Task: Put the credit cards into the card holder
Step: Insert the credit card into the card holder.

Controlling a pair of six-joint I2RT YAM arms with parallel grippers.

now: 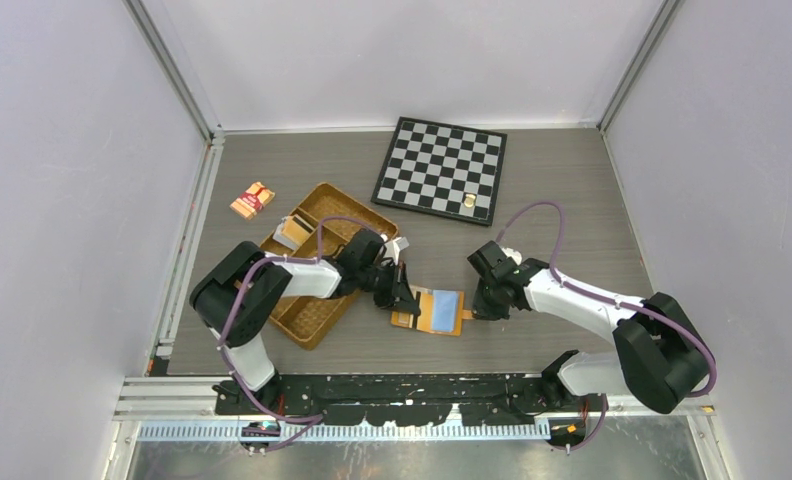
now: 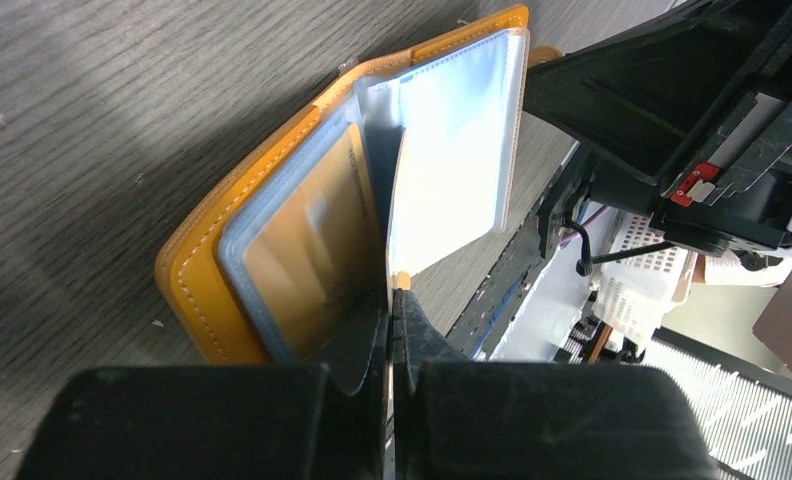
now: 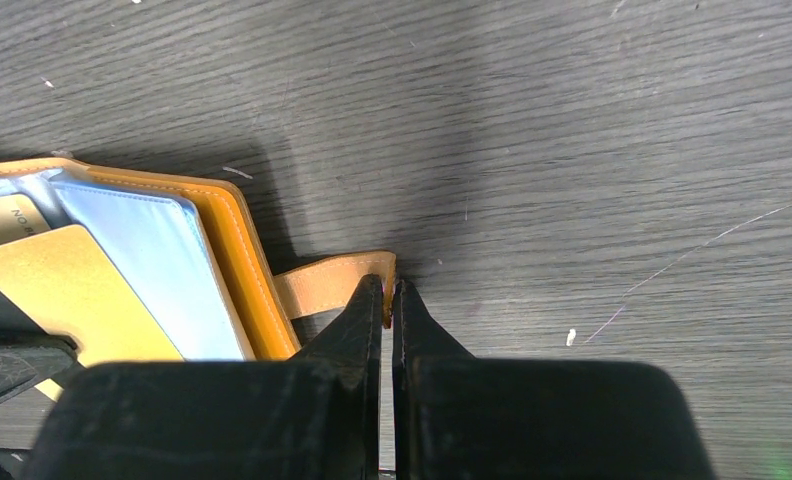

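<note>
Black fingers of the left gripper (image 2: 393, 296) are seen pressed together, with a thin gold credit card (image 3: 64, 290) pinched between them. In the left wrist view the card is seen edge-on, only as a tan sliver at the fingertips. The card is held over the open card holder (image 3: 238, 262), which lies just in front of those fingertips, and its free end reaches over a pale blue plastic sleeve page (image 3: 147, 265). Whether that page holds a card cannot be told. Beside it, a second card (image 2: 312, 250) with printed lettering is tucked inside a clear sleeve against the orange stitched cover.

The right gripper (image 3: 388, 288) is likewise pressed shut, and the tip of the holder's orange closure strap (image 3: 322, 285) is pinched between its fingers. The holder's body is seen just left of those fingertips in the right wrist view.

From above, the holder is found lying open on the grey wood-grain table (image 1: 572, 200), between the two grippers and towards the near edge. A brown woven divided tray (image 1: 312, 318) is placed to the left, partly under the left arm. A black-and-white chessboard (image 1: 440, 168) is set well behind, near the back wall, with a small gold object (image 1: 469, 202) on its near right corner. A red-and-tan packet (image 1: 253, 199) lies apart at the far left.
</note>
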